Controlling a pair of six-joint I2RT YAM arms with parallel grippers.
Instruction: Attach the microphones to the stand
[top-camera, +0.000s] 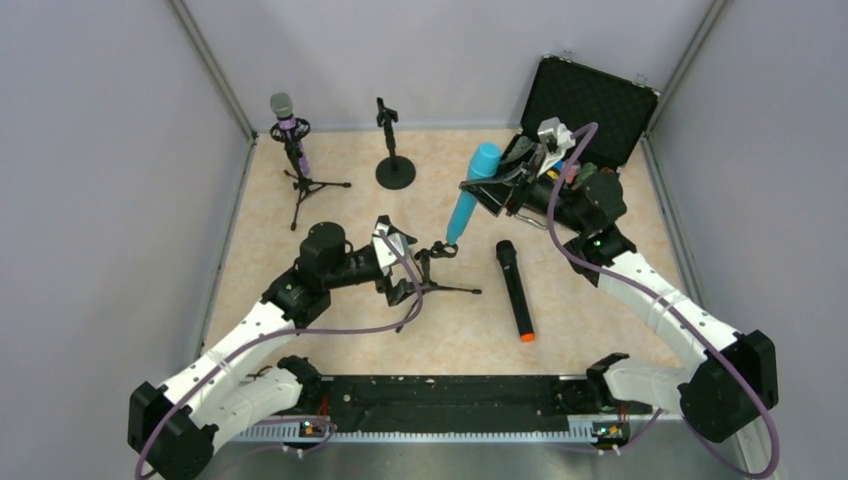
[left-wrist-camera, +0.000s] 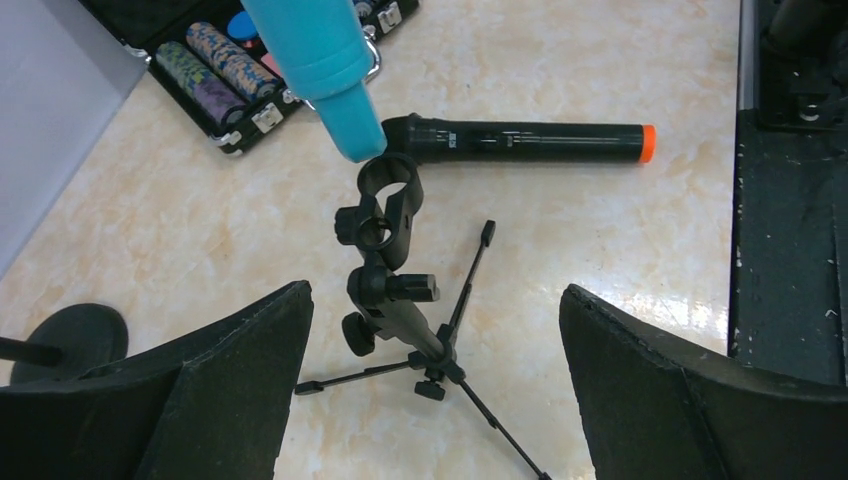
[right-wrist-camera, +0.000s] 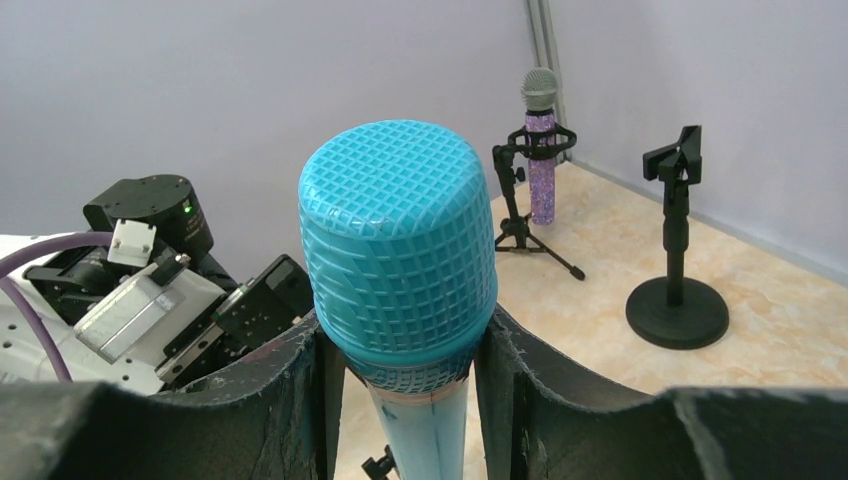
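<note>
My right gripper is shut on the light blue microphone, gripping just below its head. The microphone hangs tilted, and its lower end sits right at the clip ring of a small black tripod stand; I cannot tell whether they touch. My left gripper is wide open, one finger on each side of that stand's shaft, apart from it. The black microphone with an orange end lies on the table. The purple microphone stands clipped in a tripod at far left.
A round-base stand with a bare clip stands at the back middle. An open black case holding coloured chips sits at the back right, behind my right arm. Grey walls close off the table's sides and back.
</note>
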